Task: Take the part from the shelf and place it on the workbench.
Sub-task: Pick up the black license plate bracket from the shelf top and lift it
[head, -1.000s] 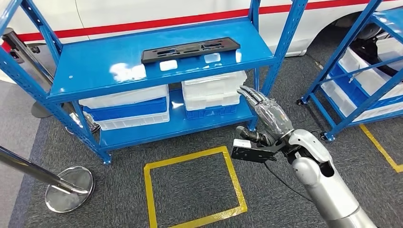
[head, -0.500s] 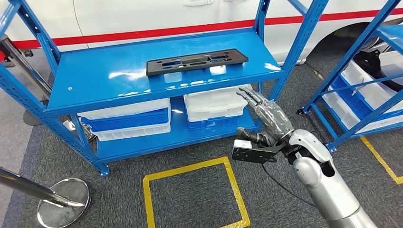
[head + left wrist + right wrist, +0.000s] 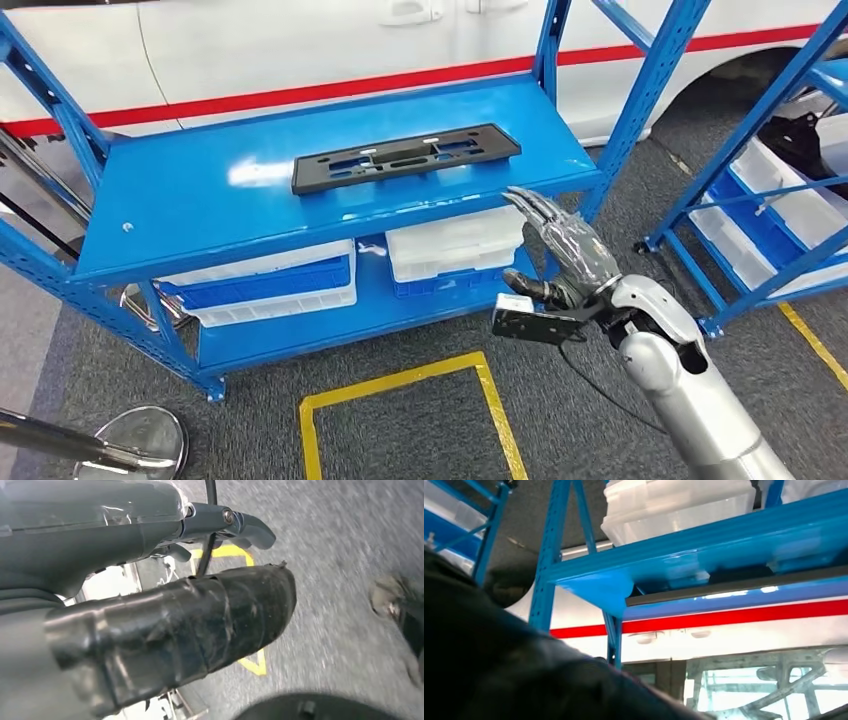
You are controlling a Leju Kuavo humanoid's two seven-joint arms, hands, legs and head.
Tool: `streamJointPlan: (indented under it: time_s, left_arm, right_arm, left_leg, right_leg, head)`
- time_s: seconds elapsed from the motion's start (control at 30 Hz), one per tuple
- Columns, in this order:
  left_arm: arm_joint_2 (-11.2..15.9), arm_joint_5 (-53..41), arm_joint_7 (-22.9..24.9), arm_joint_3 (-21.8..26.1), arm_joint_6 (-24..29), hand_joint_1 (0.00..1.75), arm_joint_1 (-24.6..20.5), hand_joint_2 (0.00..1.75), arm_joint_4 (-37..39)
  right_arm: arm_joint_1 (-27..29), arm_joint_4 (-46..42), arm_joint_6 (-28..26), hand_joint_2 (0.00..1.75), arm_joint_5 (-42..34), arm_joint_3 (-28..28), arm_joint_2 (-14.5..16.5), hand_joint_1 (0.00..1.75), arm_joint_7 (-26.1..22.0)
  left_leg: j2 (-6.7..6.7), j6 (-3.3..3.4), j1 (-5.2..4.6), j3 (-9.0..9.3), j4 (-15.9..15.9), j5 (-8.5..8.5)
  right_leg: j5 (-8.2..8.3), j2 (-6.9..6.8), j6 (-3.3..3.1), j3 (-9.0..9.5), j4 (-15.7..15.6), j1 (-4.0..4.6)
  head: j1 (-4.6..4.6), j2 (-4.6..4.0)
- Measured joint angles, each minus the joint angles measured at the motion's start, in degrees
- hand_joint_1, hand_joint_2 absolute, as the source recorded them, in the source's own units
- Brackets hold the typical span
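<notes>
Right hand [image 3: 566, 250] raised in front of the shelf's [image 3: 200, 215] front right corner, fingers [image 3: 530, 207] stretched out and slightly apart, holding nothing, touching nothing; fingertips reach just under the top deck's front edge, in front of the white bins [image 3: 452, 245] on the lower deck. Left hand [image 3: 150, 580] seen close in left wrist view, thumb and fingers apart with nothing between them, hanging over grey carpet [image 3: 350, 540] and yellow floor tape [image 3: 252, 665]. Part [image 3: 405, 158], a flat black slotted plate, lies on the shelf's top deck, mid-deck toward the front right, long axis running along the deck's length, right end angled slightly toward the back edge. No readable writing or labels on it. Behind the shelf, a white vehicle side with a red stripe [image 3: 300, 95]. Second blue rack [image 3: 770, 190] with bins to the right.
</notes>
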Motion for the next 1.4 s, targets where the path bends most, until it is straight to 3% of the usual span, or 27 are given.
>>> streamJointPlan:
  time_s: [0.07, 0.1, 0.13, 0.17, 0.23, 0.3, 0.37, 0.43, 0.5, 0.57, 0.63, 0.67, 0.73, 0.8, 0.83, 0.93, 1.0, 1.1, 1.13, 1.17, 1.23, 1.27, 1.33, 1.4]
  left_arm:
    - [0.0, 0.0, 0.1, 0.0, 0.0, 0.0, 0.0, 0.0, 0.0]
    - [0.0, 0.0, 0.1, 0.0, 0.0, 0.0, 0.0, 0.0, 0.0]
    - [-0.1, 0.0, 0.1, 0.0, 0.0, 0.0, 0.1, 0.0, 0.0]
    - [-0.1, 0.0, 0.1, -0.1, 0.0, 0.0, 0.1, 0.0, 0.0]
    - [0.0, 0.0, 0.1, -0.1, 0.0, 0.0, 0.4, 0.0, 0.0]
    - [0.2, 0.0, 0.1, -0.1, 0.0, 0.0, 0.5, 0.0, 0.1]
    - [0.2, 0.0, 0.2, -0.1, 0.0, 0.0, 0.5, 0.0, 0.1]
    - [0.1, -0.1, 0.4, -0.1, 0.0, 0.0, 0.5, 0.0, 0.1]
    - [0.0, -0.3, 0.7, -0.2, 0.0, 0.0, 0.3, 0.0, 0.1]
    - [0.0, -0.5, 0.9, -0.2, 0.1, 0.0, 0.2, 0.0, 0.1]
    - [-0.1, -0.7, 1.0, -0.2, 0.1, 0.0, 0.3, 0.0, 0.1]
    - [-0.1, -0.8, 1.0, -0.3, 0.1, 0.0, 0.3, 0.0, 0.1]
    - [-0.2, -1.1, 1.0, -0.3, 0.1, 0.0, 0.4, 0.0, 0.1]
    - [-0.2, -1.4, 0.9, -0.5, 0.1, 0.0, 0.2, 0.0, 0.1]
    - [-0.2, -1.5, 0.8, -0.6, 0.1, 0.0, 0.1, 0.0, 0.1]
    - [-0.1, -1.8, 0.6, -1.0, 0.2, 0.0, -0.4, 0.0, 0.1]
    - [-0.1, -1.9, 0.5, -1.3, 0.2, 0.0, -0.6, 0.0, 0.1]
    - [-0.1, -2.1, 0.3, -1.6, 0.2, 0.0, -0.7, 0.0, 0.1]
    - [-0.2, -2.1, 0.1, -1.6, 0.2, 0.0, -0.8, 0.0, 0.1]
    - [-0.2, -2.1, 0.0, -1.6, 0.2, 0.0, -0.8, 0.0, 0.1]
    - [-0.2, -2.1, -0.2, -1.7, 0.2, 0.0, -0.7, 0.0, 0.1]
    - [-0.1, -2.0, -0.2, -1.7, 0.2, 0.0, -0.7, 0.0, 0.2]
    - [0.0, -1.9, -0.3, -1.7, 0.3, 0.0, -0.8, 0.0, 0.3]
    - [0.0, -1.8, -0.4, -1.7, 0.3, 0.0, -1.0, 0.0, 0.3]
  right_arm:
    - [0.3, 0.0, 0.0, 0.0, 0.0, 0.0, 0.0, 0.0, 0.0]
    - [0.4, 0.0, 0.0, 0.0, 0.0, 0.0, 0.0, 0.0, 0.0]
    - [0.5, 0.0, 0.0, 0.0, 0.0, 0.0, 0.0, 0.0, 0.0]
    - [0.6, 0.0, 0.0, 0.0, 0.0, -0.1, 0.0, 0.0, 0.0]
    - [0.6, 0.0, -0.1, 0.0, 0.0, -0.1, 0.0, 0.0, 0.0]
    - [0.7, 0.0, -0.1, 0.0, 0.0, -0.1, 0.0, 0.0, 0.0]
    - [0.8, 0.0, -0.1, 0.0, 0.0, -0.2, -0.1, 0.0, 0.0]
    - [1.0, -0.2, -0.3, 0.87, 0.1, -0.5, -0.3, 0.0, 0.0]
    - [1.4, -0.3, -0.5, 1.75, 0.5, -0.9, -0.7, 0.0, 0.0]
    - [2.1, -0.3, -0.7, 1.75, 1.3, -1.5, -0.9, 0.0, 0.0]
    - [2.7, -0.1, -0.9, 1.75, 2.0, -1.8, -1.0, 0.0, 0.2]
    - [2.7, 0.1, -0.9, 1.75, 2.3, -1.8, -1.0, 0.0, 0.3]
    - [2.4, 0.6, -0.9, 1.75, 3.2, -1.9, -0.9, 0.0, 0.6]
    - [1.7, 1.5, -0.8, 1.75, 4.3, -1.8, -0.6, 0.0, 1.1]
    - [1.2, 2.0, -0.7, 1.75, 5.1, -1.7, -0.3, 0.0, 1.4]
    - [-0.3, 2.9, -0.8, 1.75, 7.9, -1.0, 1.1, 0.0, 2.2]
    - [-1.5, 3.4, -1.0, 1.75, 9.5, 0.0, 2.3, 0.0, 2.6]
    - [-2.6, 5.1, -1.2, 1.75, 11.0, 2.1, 4.2, 0.0, 3.2]
    - [-2.9, 5.7, -1.2, 1.75, 11.4, 2.7, 4.8, 0.0, 3.3]
    - [-3.1, 6.4, -1.2, 1.75, 11.7, 3.2, 5.4, 0.0, 3.3]
    - [-3.8, 7.6, -1.3, 1.75, 12.3, 4.3, 6.5, 0.0, 3.3]
    - [-4.2, 8.1, -1.4, 1.75, 12.5, 4.8, 7.1, 0.0, 3.3]
    - [-4.9, 9.1, -1.5, 1.75, 12.8, 6.0, 8.1, 0.0, 3.3]
    - [-5.6, 9.9, -1.6, 1.75, 13.3, 7.3, 9.1, 0.0, 3.3]
  left_leg:
    - [0.04, -0.52, 0.24, -4.84, 6.1, -3.04]
    - [0.05, -0.64, 0.31, -6.56, 7.3, -4.54]
    - [0.05, -0.63, 0.33, -7.51, 6.9, -5.02]
    - [0.05, -0.49, 0.31, -7.68, 4.9, -3.95]
    - [0.02, 0.26, 0.05, -6.74, -2.0, 2.14]
    - [-0.06, 1.08, -0.32, -5.9, -6.4, 6.46]
    - [-0.09, 1.77, -0.41, -5.36, -7.3, 6.75]
    - [-0.04, 2.39, -0.2, -4.08, -8.1, 6.79]
    - [-0.03, 2.92, -0.02, -2.75, -8.7, 6.41]
    - [-0.09, 3.21, -0.01, -1.87, -8.7, 5.58]
    - [-0.15, 3.15, -0.02, -0.7, -8.7, 4.52]
    - [-0.15, 3.07, -0.02, 0.06, -8.7, 3.94]
    - [-0.15, 2.77, -0.03, 1.56, -8.7, 2.7]
    - [-0.24, 2.16, -0.13, 2.33, -8.6, 1.6]
    - [-0.26, 1.78, -0.18, 2.64, -8.5, 1.29]
    - [-0.16, 0.85, -0.23, 3.05, -7.3, 0.97]
    - [-0.04, 0.35, -0.07, 0.88, -3.1, -0.24]
    - [0.03, -0.37, 0.29, -5.62, 6.1, -3.79]
    - [0.03, -0.47, 0.34, -7.08, 7.1, -3.71]
    - [0.04, -0.43, 0.35, -7.59, 6.1, -2.33]
    - [0.06, 0.18, 0.18, -6.22, -0.6, 3.17]
    - [0.11, 0.62, -0.04, -5.38, -3.7, 4.87]
    - [0.08, 1.54, -0.59, -4.31, -7.2, 5.66]
    - [-0.02, 2.14, -0.7, -3.39, -8.1, 5.49]
  right_leg:
    - [-0.95, 0.01, -0.12, 1.18, -0.2, -0.02]
    - [-1.51, 0.04, -0.11, 1.83, -0.3, -0.02]
    - [-2.12, 0.08, -0.07, 2.58, -0.3, 0.0]
    - [-2.76, 0.13, -0.03, 3.44, -0.3, 0.03]
    - [-4.06, 0.18, 0.19, 4.94, -0.2, 0.14]
    - [-5.22, 0.36, 0.76, 5.74, -0.2, 0.24]
    - [-5.56, 0.52, 1.47, 6.32, 0.1, 0.33]
    - [-5.36, 0.4, 2.02, 6.04, 2.0, 0.24]
    - [-6.31, 0.25, 2.58, 3.2, 7.0, 0.04]
    - [-9.13, 0.19, 3.12, -1.36, 13.2, -0.1]
    - [-10.69, 0.09, 3.45, -4.43, 15.1, -0.22]
    - [-9.67, 0.02, 3.48, -4.74, 13.6, -0.23]
    - [-4.1, -0.11, 3.29, -3.69, 7.1, -0.24]
    - [-0.31, -0.22, 2.58, -2.58, 2.2, 0.1]
    - [0.34, -0.24, 2.08, -2.34, 1.3, 0.29]
    - [-0.05, -0.09, 0.73, -1.08, 0.7, 0.2]
    - [-0.55, -0.05, -0.03, 0.12, 0.3, 0.01]
    - [-1.78, -0.09, -0.42, 1.45, 0.2, 0.13]
    - [-2.25, -0.09, -0.41, 1.97, 0.2, 0.18]
    - [-2.75, -0.08, -0.38, 2.6, 0.2, 0.23]
    - [-3.79, -0.08, -0.31, 3.9, 0.1, 0.31]
    - [-4.24, -0.07, -0.18, 4.51, 0.1, 0.37]
    - [-4.86, -0.05, 0.34, 5.22, 0.0, 0.35]
    - [-4.84, 0.0, 0.99, 5.81, 0.4, 0.42]
  head:
    - [-0.04, 0.0]
    - [-0.04, 0.0]
    - [-0.04, 0.0]
    - [-0.04, 0.0]
    - [0.0, 0.0]
    - [0.01, 0.0]
    - [-0.01, 0.0]
    - [0.02, 0.0]
    - [0.03, 0.0]
    - [0.03, 0.0]
    - [0.03, 0.0]
    - [0.03, 0.0]
    - [0.05, 0.0]
    - [0.04, 0.0]
    - [0.07, 0.0]
    - [0.11, 0.0]
    - [0.09, 0.0]
    - [0.09, 0.0]
    - [0.09, 0.0]
    - [0.09, 0.0]
    - [0.08, 0.0]
    - [0.1, 0.0]
    - [0.1, 0.0]
    - [0.09, 0.0]
